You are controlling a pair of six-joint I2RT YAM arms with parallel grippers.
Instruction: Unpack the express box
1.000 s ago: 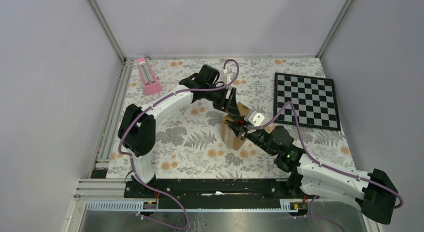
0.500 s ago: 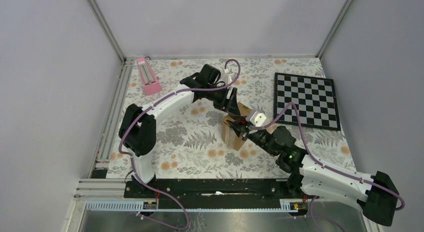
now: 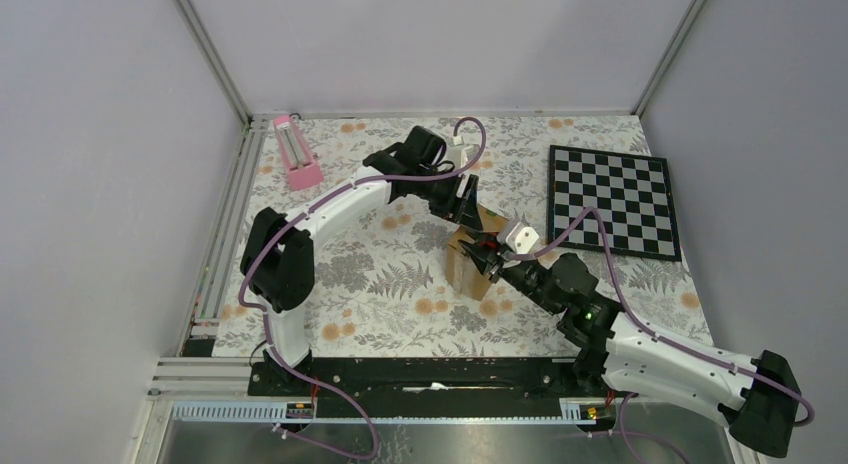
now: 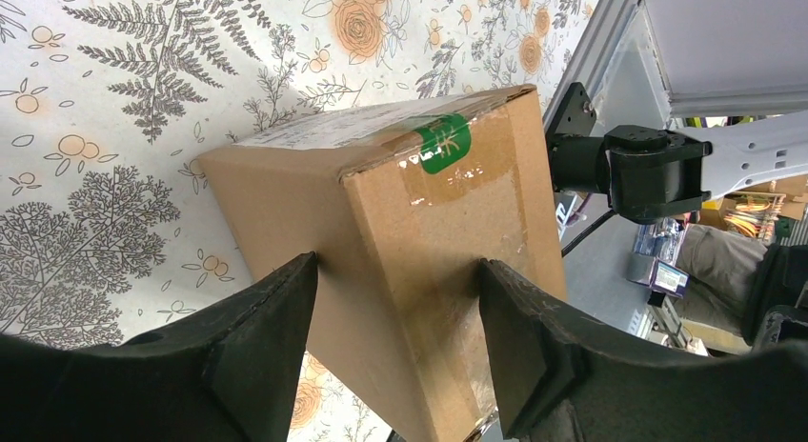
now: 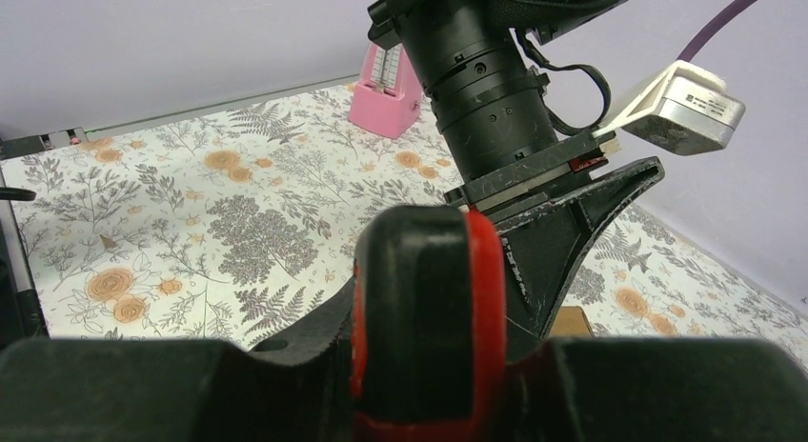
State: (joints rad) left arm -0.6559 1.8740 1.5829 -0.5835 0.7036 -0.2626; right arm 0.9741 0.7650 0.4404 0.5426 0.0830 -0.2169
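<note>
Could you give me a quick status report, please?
Left gripper clamping express box sides. Right gripper shut, over box. Visible flap seam taped. Nothing in the way.

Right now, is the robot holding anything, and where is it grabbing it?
The left tool clamps the express box across two opposite side faces. The right tool looks shut, with nothing visible in it.

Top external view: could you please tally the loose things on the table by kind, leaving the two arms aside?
Express box: 1
Chessboard: 1
Pink metronome: 1
Total: 3
</note>
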